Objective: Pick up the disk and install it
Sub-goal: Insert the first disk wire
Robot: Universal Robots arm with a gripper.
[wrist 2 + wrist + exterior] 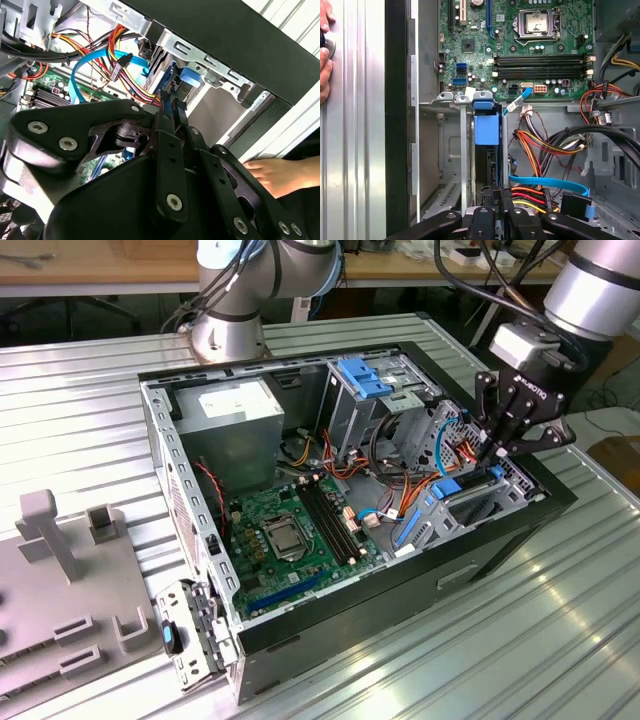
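Hand [497, 452] at the disk [486, 131] in the cage [446, 150].
The hand is at the disk, whose blue rail stands between the cage's grey walls.

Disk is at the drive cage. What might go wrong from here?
1. The disk sits edge-on in the drive cage; slight tilt may jam its rails.
2. Orange and red wires lie right beside the gripper: snag risk.
3. A hand rests near the case.

One open computer case [390, 595] lies on the surface [80, 400], holding one motherboard [480, 50], four memory slots [540, 62], one power supply [235, 425] and one blue-railed disk [486, 132].
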